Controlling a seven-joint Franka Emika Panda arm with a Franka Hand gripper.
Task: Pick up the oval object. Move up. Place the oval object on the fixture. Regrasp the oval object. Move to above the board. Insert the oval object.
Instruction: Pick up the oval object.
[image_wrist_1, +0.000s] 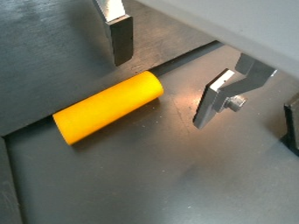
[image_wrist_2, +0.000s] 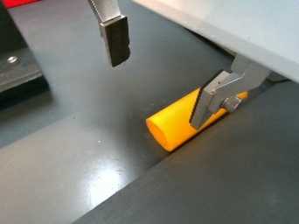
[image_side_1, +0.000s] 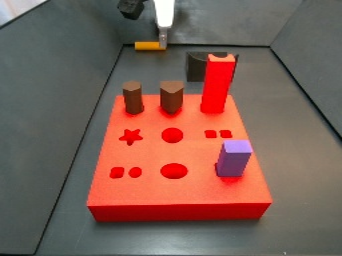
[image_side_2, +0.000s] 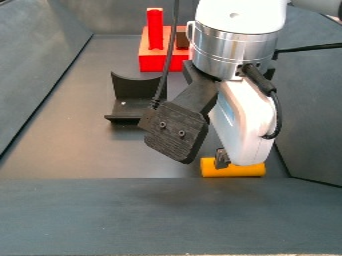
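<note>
Side view, left to right: dark L-shaped fixture (image_side_2: 134, 97) standing on the floor at left, bare grey floor all round its base plate. Red board (image_side_2: 163, 47) behind it, far back, well apart from the arm. Right of centre, the arm's white wrist body over a small yellow-orange oval object (image_side_2: 233, 167), lying flat on the dark surface (image_side_2: 80, 205) close to the right wall.

Other side view: wide grey strip of floor along the right wall, unoccupied. Bright red rectangular board (image_side_1: 174, 165) centre, front edge near the camera, star, round and square cutouts in its top. Two brown pegs (image_side_1: 134, 98) upright near its back edge, tall red block (image_side_1: 218, 82) to their right, purple block (image_side_1: 235, 158) near the right edge. Oval object (image_side_1: 148, 45) beyond the board's back edge, near the rear wall, claw (image_side_1: 162, 38) low right over it.

Wrist views: claw (image_wrist_1: 163, 74) spread wide, pinching nothing. Flat silver fingers (image_wrist_1: 119, 35) with dark pads either side of the oval object (image_wrist_1: 107, 107); visible gap between each pad and the peg. Peg lying on its side along a raised edge in the floor, one rounded end toward the camera. In a wrist view, one finger (image_wrist_2: 215, 98) in front of the peg (image_wrist_2: 181, 122), contact not clear. Open dark floor on the near side of the peg.
</note>
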